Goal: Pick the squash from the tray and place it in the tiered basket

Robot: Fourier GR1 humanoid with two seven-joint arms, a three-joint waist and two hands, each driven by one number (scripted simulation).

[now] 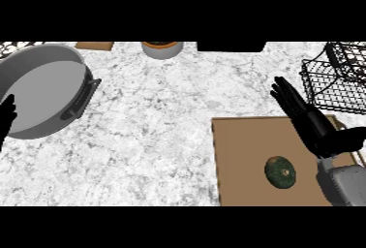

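Fingers (286,94) of the right hand (314,123) are stretched out straight and hold nothing; they point toward the upper left of the head view, and the thumb (354,138) sticks out toward the right edge. That hand hangs over the upper right part of the tray (239,164), and its grey forearm (346,186) comes in from the lower right corner. The squash (280,172) lies on the tray, down and to the left of the hand and apart from it: a dark green, round thing with a pale brown stem spot in its middle.

At the left edge, the left hand (6,121) shows only as a dark sliver, with its fingers up and relaxed, in front of a large grey pot (43,82) that stands on the marble surface (164,106). The pot has a dark handle on its right side.

Black wire of the tiered basket (336,82) fills the upper right corner, just beyond the right hand's fingertips; whether they touch it cannot be told. Along the far edge stand a small grey bowl (162,48) with an orange-brown rim, and a bit of brown board (94,46).
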